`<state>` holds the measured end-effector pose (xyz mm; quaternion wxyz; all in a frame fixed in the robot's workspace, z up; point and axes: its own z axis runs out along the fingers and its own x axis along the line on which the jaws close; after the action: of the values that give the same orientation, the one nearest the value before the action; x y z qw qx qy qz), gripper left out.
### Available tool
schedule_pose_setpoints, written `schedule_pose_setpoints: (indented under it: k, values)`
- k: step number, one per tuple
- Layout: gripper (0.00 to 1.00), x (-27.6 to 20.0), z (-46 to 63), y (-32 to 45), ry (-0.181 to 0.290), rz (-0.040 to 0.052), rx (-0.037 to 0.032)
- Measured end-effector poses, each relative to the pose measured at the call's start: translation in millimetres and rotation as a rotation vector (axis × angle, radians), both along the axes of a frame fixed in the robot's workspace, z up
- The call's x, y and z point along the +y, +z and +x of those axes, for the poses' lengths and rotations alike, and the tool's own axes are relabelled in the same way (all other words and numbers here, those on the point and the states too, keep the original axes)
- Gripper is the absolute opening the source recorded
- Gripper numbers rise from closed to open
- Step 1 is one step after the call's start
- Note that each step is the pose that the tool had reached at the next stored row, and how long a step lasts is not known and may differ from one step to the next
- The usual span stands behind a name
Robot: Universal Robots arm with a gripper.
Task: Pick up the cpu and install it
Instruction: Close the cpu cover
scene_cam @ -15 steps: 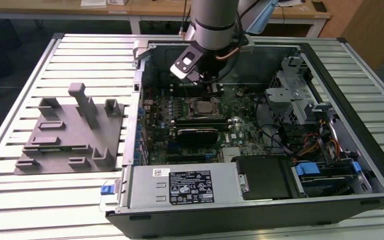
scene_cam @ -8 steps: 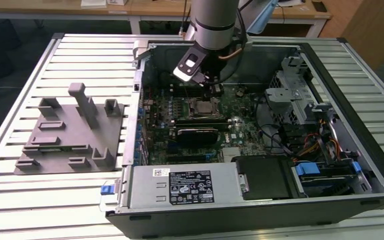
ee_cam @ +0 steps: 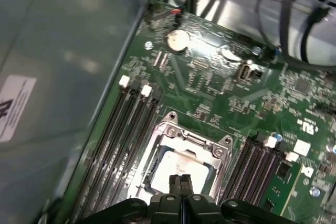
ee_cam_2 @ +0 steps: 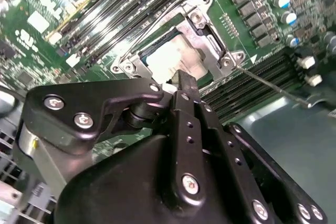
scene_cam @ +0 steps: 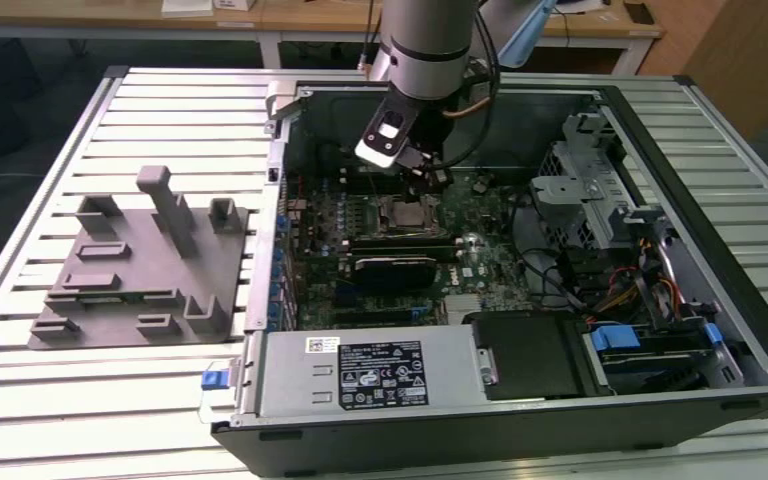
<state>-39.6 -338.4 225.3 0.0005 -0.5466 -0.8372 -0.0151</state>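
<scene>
Inside the open computer case (scene_cam: 491, 440) on the table (scene_cam: 157, 120), the gripper (ee_cam: 181, 178) hangs with fingers (ee_cam: 176, 183) pressed together over the socket (ee_cam: 173, 129). The cpu (ee_cam: 167, 163) lies in its frame, partly hidden by the fingertips.

Black label (scene_cam: 384, 373) on power supply (scene_cam: 291, 392), print illegible

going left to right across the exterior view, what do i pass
grey holder plate → socket on the green board → metal drive cage → black case wall
</scene>
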Motion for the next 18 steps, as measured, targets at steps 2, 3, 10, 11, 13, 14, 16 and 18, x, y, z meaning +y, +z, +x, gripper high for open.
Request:
schedule_pose_setpoints:
  k: [2,3,10,11,13,14,16,18]
  values:
    - [0.11,0.0,0.0,0.0,0.036,-0.0007,0.0]
    - [0.11,0.0,0.0,0.0,0.055,-0.0011,0.0001]
    - [0.11,0.0,0.0,0.0,0.181,-0.0025,0.0]
    - [0.11,0.0,0.0,-0.1,0.2,-0.0025,0.0]
    - [0.11,0.0,0.0,-0.1,0.237,-0.0027,-0.0001]
    - [0.11,0.0,0.0,-0.1,0.255,-0.0028,-0.0001]
    - [0.11,0.0,0.0,-0.1,0.291,-0.0029,-0.0001]
    - [0.11,0.0,0.0,-0.1,0.327,-0.0031,-0.0002]
